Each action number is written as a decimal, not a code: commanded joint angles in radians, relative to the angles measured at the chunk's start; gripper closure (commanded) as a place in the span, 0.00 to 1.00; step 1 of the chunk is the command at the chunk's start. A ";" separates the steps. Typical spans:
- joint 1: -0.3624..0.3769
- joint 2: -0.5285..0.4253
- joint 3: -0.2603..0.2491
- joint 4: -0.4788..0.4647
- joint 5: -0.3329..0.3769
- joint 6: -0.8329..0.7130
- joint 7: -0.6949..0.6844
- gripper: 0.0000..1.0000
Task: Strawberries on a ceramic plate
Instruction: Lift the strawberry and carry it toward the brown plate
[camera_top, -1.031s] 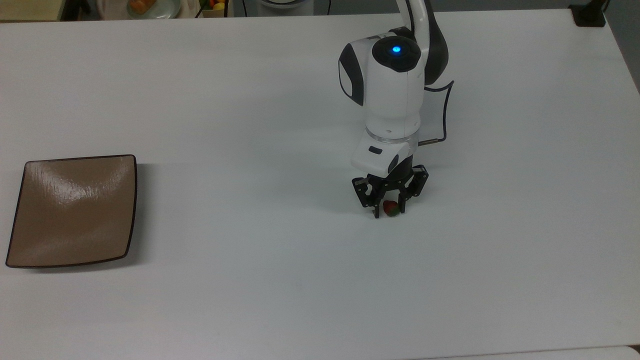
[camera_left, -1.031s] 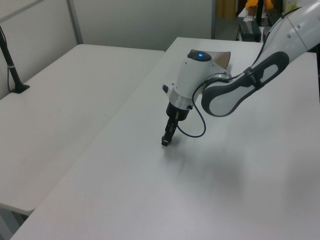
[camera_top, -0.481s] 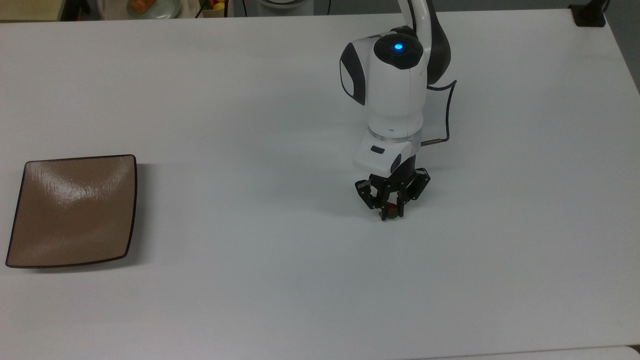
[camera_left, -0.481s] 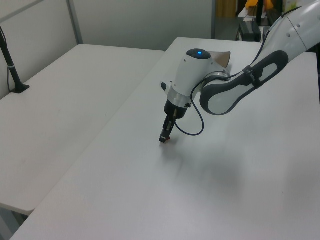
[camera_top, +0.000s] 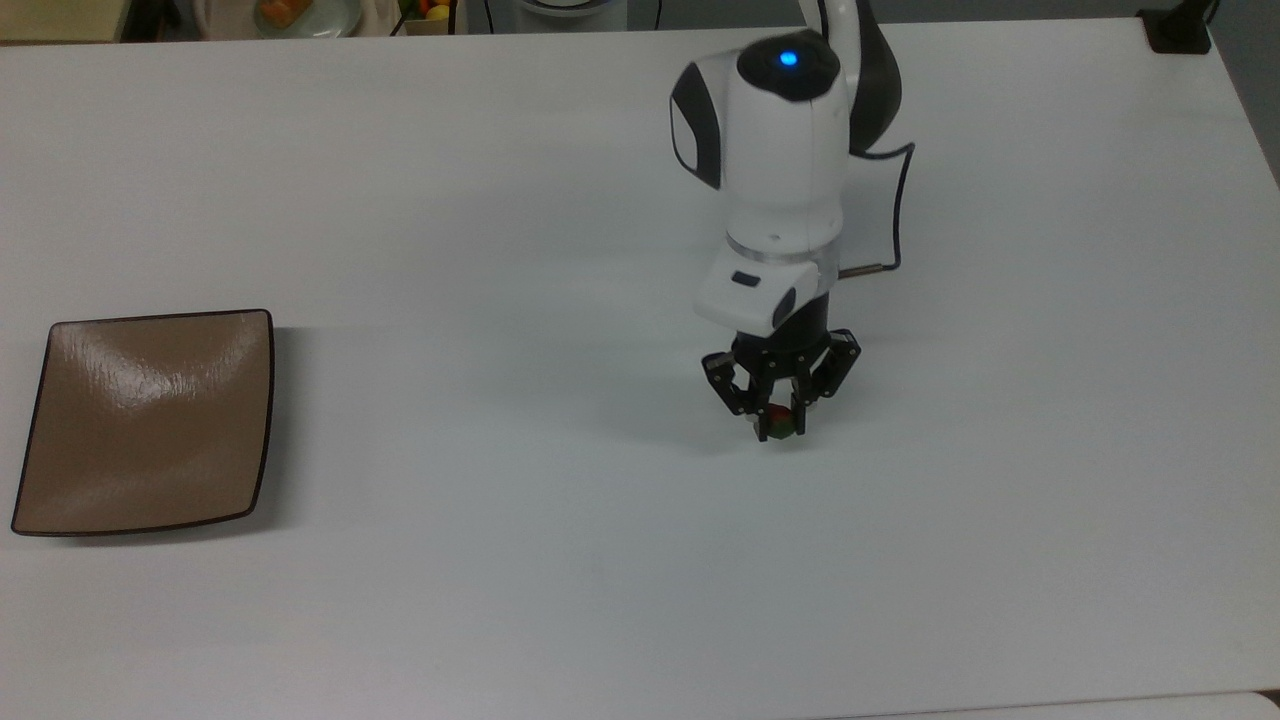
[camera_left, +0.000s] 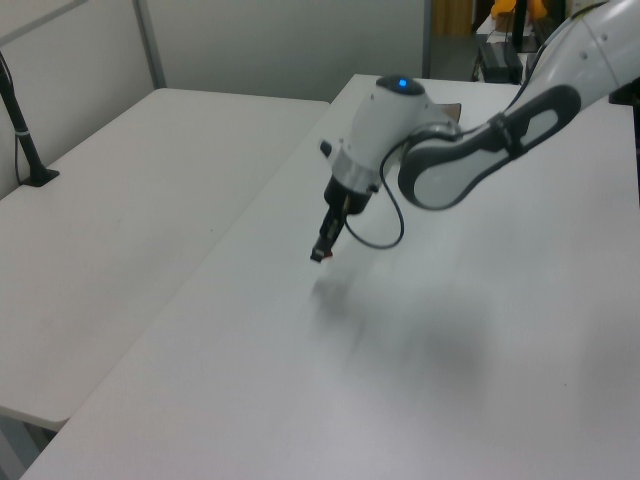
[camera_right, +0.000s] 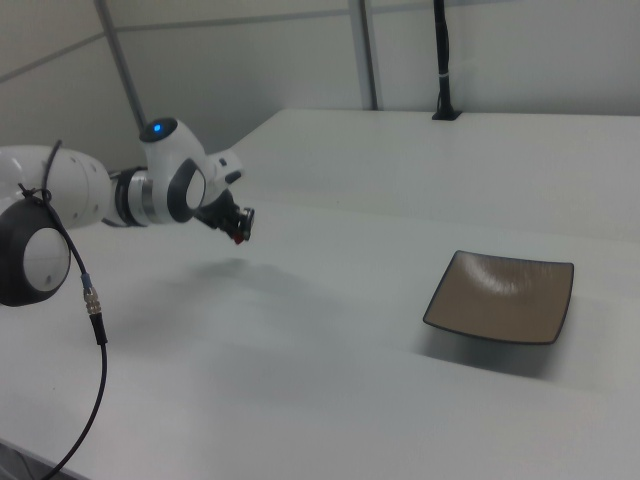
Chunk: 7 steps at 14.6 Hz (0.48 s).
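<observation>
A tiny red strawberry (camera_top: 779, 423) with a green cap is pinched between the black fingers of my gripper (camera_top: 778, 425), which is shut on it. In the left view the gripper (camera_left: 318, 254) hangs above the white table, with its shadow on the surface below. The right view shows the gripper (camera_right: 240, 236) with a red speck at its tip, also clear of the table. The square tan-brown ceramic plate (camera_top: 145, 420) with a dark rim lies far off at the top view's left, and it sits bare at the right view's right (camera_right: 503, 297).
The white table (camera_top: 520, 560) is wide and bare around the arm. A black cable (camera_top: 893, 200) loops beside the wrist. A pale round dish with orange food (camera_top: 300, 14) sits beyond the table's far edge. A black post (camera_right: 442, 60) stands at the back in the right view.
The gripper closed on the strawberry, then rose off the table with it. Its shadow has separated from the fingertips in the left view.
</observation>
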<state>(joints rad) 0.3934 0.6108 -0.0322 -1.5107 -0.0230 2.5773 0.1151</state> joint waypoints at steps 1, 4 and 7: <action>-0.056 -0.167 -0.002 -0.060 -0.006 -0.171 0.005 0.89; -0.108 -0.282 -0.002 -0.057 0.009 -0.349 -0.058 0.89; -0.154 -0.351 -0.009 -0.046 0.024 -0.474 -0.078 0.88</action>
<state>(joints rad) 0.2726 0.3568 -0.0363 -1.5116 -0.0204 2.2001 0.0800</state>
